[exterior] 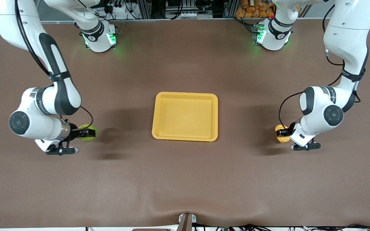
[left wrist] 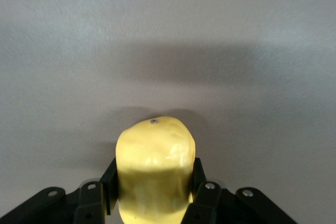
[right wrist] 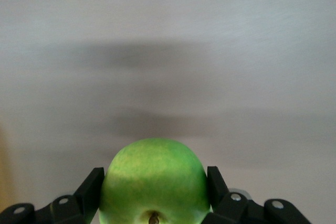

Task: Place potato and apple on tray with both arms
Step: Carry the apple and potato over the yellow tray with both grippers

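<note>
The yellow-orange tray (exterior: 185, 94) lies flat and empty at the middle of the table. My right gripper (exterior: 84, 133) is shut on the green apple (exterior: 88, 132) well above the table, toward the right arm's end, beside the tray. In the right wrist view the apple (right wrist: 153, 179) sits between the black fingers (right wrist: 92, 188), stem dimple toward the camera. My left gripper (exterior: 284, 132) is shut on the yellow-tan potato (exterior: 281, 133) low over the table toward the left arm's end. In the left wrist view the potato (left wrist: 154, 166) fills the gap between the fingers (left wrist: 109, 183).
The brown table mat (exterior: 185, 179) spreads all round the tray. The two arm bases (exterior: 100, 38) (exterior: 273, 35) stand along the back edge. A pile of orange-brown items (exterior: 255, 8) lies past the back edge. A small bracket (exterior: 186, 221) sits at the front edge.
</note>
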